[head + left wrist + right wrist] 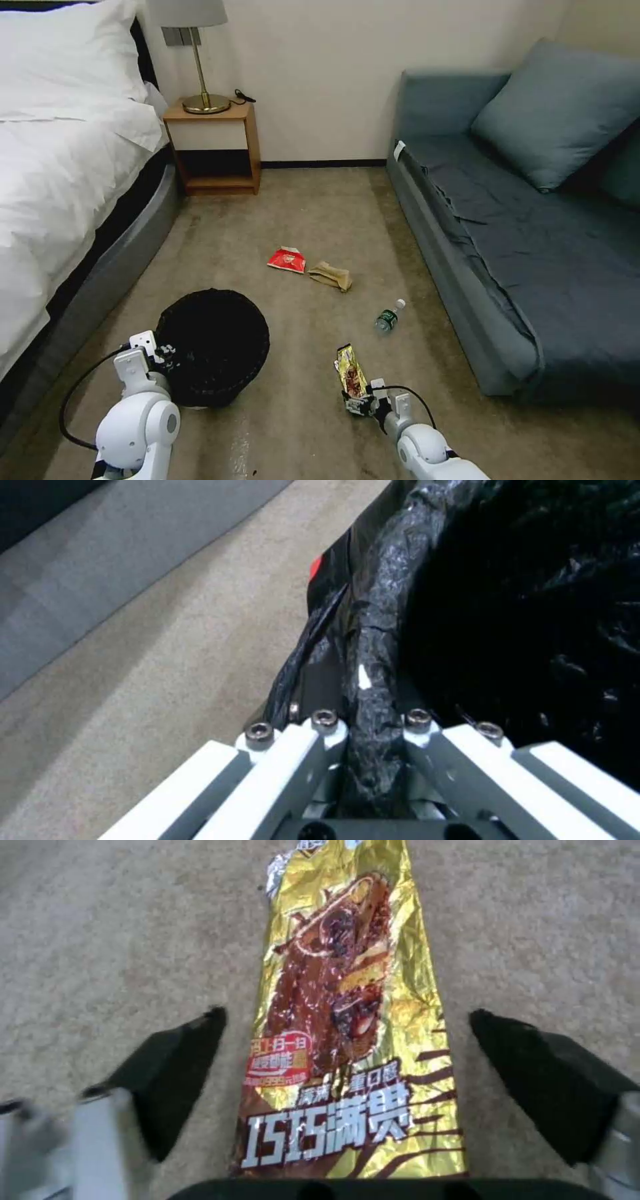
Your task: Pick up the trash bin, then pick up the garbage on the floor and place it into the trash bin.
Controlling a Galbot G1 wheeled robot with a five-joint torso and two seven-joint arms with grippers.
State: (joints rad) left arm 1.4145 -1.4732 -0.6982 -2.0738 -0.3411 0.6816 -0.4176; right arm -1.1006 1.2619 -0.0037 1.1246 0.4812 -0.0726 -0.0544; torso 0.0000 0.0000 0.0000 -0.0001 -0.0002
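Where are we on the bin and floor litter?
Done: left gripper is shut on the trash bin rim. In hand: right gripper open, fingers either side of the yellow wrapper. Left: red packet, tan paper and bottle, all on carpet.

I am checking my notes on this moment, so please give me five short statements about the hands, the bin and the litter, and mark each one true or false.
1. The left hand is closed on the rim of the trash bin. True.
2. The right hand is closed on the small clear bottle. False: its fingers stand open on either side of the long gold snack wrapper, and the bottle lies apart, nearer the sofa.
3. The red-white snack packet lies on the carpet beside the crumpled tan paper. True.
4. The crumpled tan paper lies on the sofa. False: it lies on the carpet.
5. The wrapper is inside the bin. False: it lies flat on the carpet.
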